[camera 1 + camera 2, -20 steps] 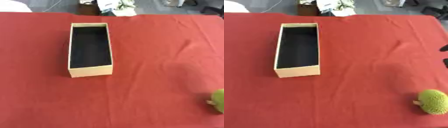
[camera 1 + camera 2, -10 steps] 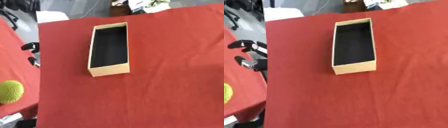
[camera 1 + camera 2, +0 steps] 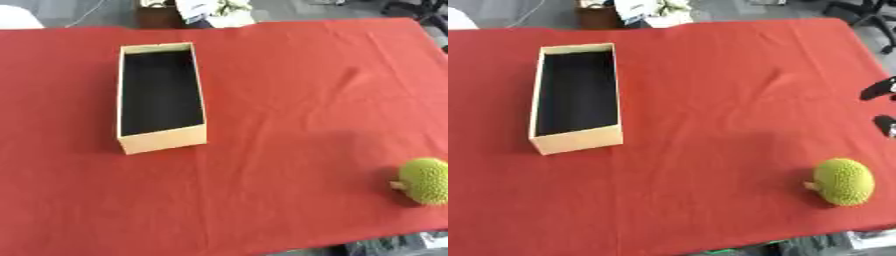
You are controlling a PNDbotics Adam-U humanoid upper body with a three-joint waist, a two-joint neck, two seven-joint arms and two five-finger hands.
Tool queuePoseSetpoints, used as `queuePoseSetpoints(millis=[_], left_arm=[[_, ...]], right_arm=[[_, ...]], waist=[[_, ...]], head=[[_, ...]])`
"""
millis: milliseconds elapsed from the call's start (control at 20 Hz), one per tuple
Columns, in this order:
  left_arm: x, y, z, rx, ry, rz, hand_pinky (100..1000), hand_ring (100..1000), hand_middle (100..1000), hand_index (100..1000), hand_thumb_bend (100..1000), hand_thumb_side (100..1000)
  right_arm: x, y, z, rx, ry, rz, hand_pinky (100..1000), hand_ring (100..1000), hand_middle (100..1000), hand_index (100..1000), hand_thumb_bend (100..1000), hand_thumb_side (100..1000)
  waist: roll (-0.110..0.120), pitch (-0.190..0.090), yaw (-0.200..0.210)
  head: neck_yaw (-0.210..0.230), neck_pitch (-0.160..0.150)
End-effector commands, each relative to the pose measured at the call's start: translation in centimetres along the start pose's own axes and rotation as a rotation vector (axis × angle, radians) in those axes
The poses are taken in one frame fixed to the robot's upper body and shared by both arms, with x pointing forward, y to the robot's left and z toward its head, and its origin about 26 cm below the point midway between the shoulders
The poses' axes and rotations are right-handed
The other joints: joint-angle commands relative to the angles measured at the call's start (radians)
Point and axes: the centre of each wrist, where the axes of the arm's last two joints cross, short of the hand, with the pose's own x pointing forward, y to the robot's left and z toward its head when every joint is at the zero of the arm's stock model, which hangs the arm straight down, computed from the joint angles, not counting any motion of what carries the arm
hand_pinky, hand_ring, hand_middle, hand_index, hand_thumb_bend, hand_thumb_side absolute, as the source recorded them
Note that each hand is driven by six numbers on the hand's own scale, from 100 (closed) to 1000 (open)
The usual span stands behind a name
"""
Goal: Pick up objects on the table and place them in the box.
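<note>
Nothing on the worktop [image 3: 289, 100] has shifted since 0.5 s ago; only the camera swung back.

Left eye view: box [image 3: 161, 96] open, dark inside, upper left; no hand visible.

Right eye view: green spiky fruit [image 3: 843, 181] lies on the cloth below the right hand [image 3: 880, 90] at the right edge, apart from it; finger state cannot be told.

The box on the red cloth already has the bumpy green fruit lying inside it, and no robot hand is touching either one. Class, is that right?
Not quite. The box is empty; the bumpy green fruit lies on the red cloth far to the box's right, as the right eye view shows. No hand touches either.
</note>
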Motion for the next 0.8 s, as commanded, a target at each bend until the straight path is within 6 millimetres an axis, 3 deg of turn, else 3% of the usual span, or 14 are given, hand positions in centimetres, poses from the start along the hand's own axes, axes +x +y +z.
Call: queuePoseSetpoints(millis=[50, 800], left_arm=[[0.50, 0.19, -0.51, -0.010, -0.030, -0.011, 559, 640, 717, 652, 132, 683], [0.46, 0.05, -0.47, -0.014, -0.026, -0.007, 559, 641, 718, 652, 131, 683]], right_arm=[[1.19, -1.21, 0.54, -0.003, -0.001, 0.061, 922, 967, 909, 906, 100, 623], [1.66, -1.15, 0.49, -0.024, -0.019, 0.058, 917, 967, 910, 909, 100, 594]], waist=[[0.001, -0.013, -0.002], [0.002, -0.013, 0.002]], head=[[-0.001, -0.002], [-0.009, -0.011]])
